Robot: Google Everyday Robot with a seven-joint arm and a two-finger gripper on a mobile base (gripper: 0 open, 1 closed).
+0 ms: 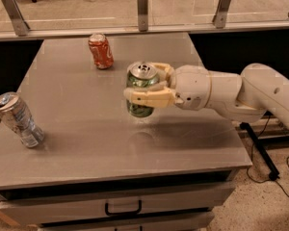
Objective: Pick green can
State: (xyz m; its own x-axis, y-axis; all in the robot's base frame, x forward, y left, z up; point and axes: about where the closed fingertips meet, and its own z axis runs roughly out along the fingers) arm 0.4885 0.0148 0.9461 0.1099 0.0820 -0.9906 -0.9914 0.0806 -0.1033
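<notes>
Far to the left of the gripper, near the bench's (77, 148) left edge, a dented silver-grey can (17, 119) stands upright, well apart from everything else. Farther back and a little left of the gripper stands an orange-red can (100, 51), upright and also apart from it.

The green can (140, 102) sits upright between the gripper's fingers, with its silver top and pull tab facing up. Its base appears to hang just clear of the bench surface, and a soft shadow lies on the bench below it.

The gripper (142, 83) is closed around the green can at mid-height. One cream finger (149, 97) crosses the near side of the can, and the other wraps behind it near the rim. The jaws are spread only as wide as the can.

To the right of the gripper, the white arm (231, 93) reaches in level from beyond the bench's right edge. Below the gripper, on the bench front, is a drawer with a dark handle (123, 208). Behind the bench, metal posts (142, 8) hold a clear barrier.
</notes>
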